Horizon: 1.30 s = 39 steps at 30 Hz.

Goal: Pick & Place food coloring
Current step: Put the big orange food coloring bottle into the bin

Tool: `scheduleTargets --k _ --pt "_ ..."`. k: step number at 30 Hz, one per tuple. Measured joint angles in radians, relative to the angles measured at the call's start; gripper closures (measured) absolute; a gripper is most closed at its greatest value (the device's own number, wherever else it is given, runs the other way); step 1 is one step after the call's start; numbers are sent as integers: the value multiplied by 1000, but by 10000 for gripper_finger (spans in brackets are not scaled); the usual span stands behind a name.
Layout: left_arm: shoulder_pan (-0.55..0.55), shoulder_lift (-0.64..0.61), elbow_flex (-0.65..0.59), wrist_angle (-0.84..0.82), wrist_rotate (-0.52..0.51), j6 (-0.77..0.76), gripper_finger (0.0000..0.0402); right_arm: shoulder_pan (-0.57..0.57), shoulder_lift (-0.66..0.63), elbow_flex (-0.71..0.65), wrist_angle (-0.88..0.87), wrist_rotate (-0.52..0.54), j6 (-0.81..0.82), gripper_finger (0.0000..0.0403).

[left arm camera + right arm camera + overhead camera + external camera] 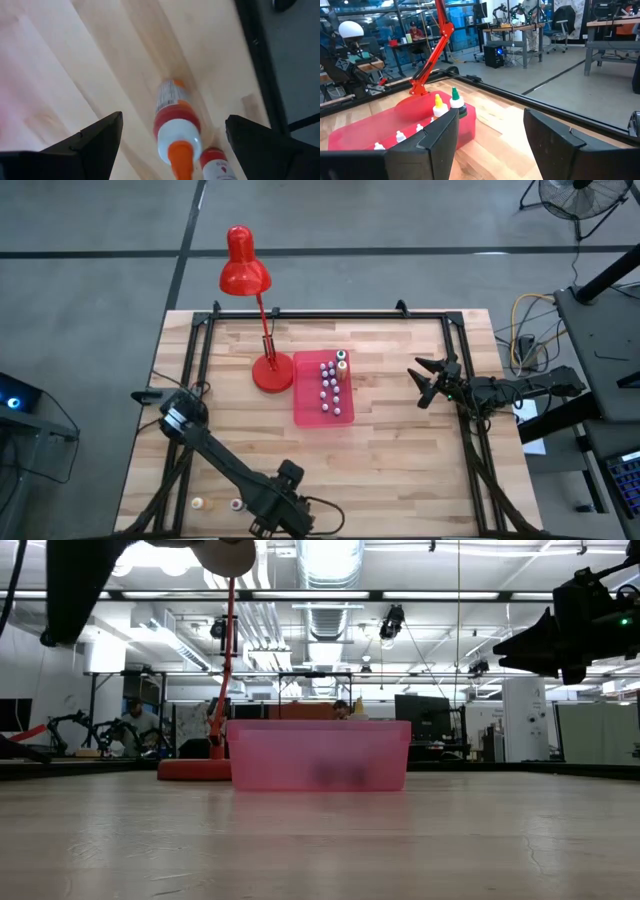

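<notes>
Two small food coloring bottles (pixel 197 503) (pixel 237 503) stand on the wood near the table's front edge, at the left. My left gripper (pixel 262 515) hovers open just beside them. In its wrist view, its fingers (pixel 95 142) stand on either side of a white bottle with a red label and an orange cap (pixel 175 122), without touching it. A second bottle (pixel 216 164) stands beside that one. Several more bottles (pixel 332 385) stand in the pink tray (pixel 305 412) at mid-table. My right gripper (pixel 425 385) is open and empty in the air to the right of the tray.
A red desk lamp stands with its base (pixel 271 373) against the tray's left side. Its head (pixel 243 270) reaches past the table's far edge. A black frame (pixel 330 316) runs along the table's edges. In the right wrist view, people sit at desks in the room beyond (pixel 412 31).
</notes>
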Motion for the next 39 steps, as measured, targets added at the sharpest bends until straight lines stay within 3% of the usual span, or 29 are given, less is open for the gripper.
scheduleTargets --k 7,18,22,34,39 --pt "-4 0 -113 48 24 -47 78 0 0 0 0 0 1 188" --pt "-5 0 -139 134 26 -66 86 0 0 0 0 0 0 188" --pt "-5 0 -145 134 27 -72 119 0 0 0 0 0 1 188" --pt "-4 0 -145 134 28 -90 276 0 0 0 0 0 1 188" --pt "5 -1 -134 134 30 -96 285 0 0 0 0 0 2 188"
